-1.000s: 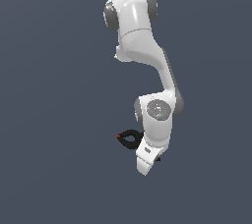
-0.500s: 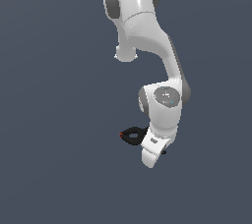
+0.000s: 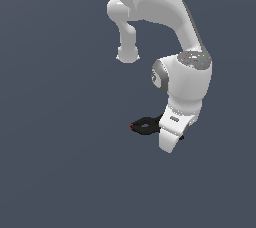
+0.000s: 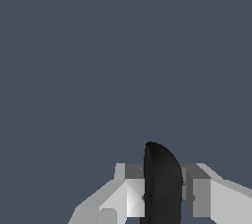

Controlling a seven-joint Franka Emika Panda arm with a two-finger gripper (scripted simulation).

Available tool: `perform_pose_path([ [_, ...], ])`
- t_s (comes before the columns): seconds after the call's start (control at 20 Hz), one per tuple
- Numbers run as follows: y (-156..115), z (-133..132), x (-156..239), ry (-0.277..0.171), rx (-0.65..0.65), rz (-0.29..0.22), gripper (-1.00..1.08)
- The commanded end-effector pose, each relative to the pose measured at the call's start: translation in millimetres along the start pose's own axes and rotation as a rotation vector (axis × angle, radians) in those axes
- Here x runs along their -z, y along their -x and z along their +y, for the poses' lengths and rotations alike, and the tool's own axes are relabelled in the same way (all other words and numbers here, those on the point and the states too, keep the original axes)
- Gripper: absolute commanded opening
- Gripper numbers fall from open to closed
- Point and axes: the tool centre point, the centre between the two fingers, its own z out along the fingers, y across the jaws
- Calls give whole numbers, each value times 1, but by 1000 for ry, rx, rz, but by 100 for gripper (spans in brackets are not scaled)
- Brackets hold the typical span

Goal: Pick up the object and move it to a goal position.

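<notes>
Fingers (image 4: 135, 193) of the gripper (image 4: 162, 196) press from both sides on the black spring clamp (image 3: 145, 125), which in the exterior view juts toward that view's left from beside the white arm (image 3: 185, 92), its red-orange tip outermost.

No text can be read; a small dark mark on the arm's white hand housing (image 3: 174, 119) is too blurred to read.
</notes>
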Motion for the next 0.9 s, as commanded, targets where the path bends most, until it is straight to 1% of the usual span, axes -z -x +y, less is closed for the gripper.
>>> perform_pose_path([
  [0.0,-9,-10,29,3,0,2,-100],
  [0.85,-66,-78,212,3,1,3,-100],
])
